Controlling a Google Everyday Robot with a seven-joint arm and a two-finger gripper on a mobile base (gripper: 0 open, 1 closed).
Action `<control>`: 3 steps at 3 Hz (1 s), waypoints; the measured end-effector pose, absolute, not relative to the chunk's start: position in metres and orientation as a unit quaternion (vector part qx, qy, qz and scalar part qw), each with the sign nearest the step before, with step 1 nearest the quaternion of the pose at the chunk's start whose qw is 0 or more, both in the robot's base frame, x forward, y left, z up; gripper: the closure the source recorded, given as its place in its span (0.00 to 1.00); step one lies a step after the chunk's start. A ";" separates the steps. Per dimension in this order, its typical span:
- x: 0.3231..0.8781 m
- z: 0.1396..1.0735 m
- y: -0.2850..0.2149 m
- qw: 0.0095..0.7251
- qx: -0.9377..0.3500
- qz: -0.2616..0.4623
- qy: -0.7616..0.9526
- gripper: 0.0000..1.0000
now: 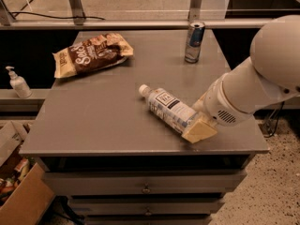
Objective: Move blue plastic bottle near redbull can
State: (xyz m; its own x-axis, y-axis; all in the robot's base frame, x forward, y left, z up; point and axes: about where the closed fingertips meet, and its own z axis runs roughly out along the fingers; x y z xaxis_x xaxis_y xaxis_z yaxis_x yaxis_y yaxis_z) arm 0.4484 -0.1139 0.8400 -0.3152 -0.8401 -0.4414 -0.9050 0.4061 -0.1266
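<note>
The blue plastic bottle [169, 108] lies on its side near the middle of the grey table [103, 111], its white cap pointing to the back left. The redbull can [194, 41] stands upright at the table's back right, well apart from the bottle. My gripper [198, 128] is at the bottle's base end, near the table's front right edge. One cream-coloured finger [200, 130] shows against the bottle's bottom end; the other is hidden behind the white arm [253, 83].
A brown snack bag [91, 53] lies at the back left of the table. A small white pump dispenser [18, 83] stands on a ledge to the left. A cardboard box [18, 191] sits on the floor at the lower left. Drawers run below the tabletop.
</note>
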 end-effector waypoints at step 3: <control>0.527 0.860 -0.160 0.251 -0.526 -0.009 0.813 1.00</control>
State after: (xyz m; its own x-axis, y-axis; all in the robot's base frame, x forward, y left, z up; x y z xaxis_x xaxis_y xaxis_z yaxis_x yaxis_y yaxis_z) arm 0.5266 -0.1599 0.8595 -0.3206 -0.8590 -0.3993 -0.8504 0.4466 -0.2781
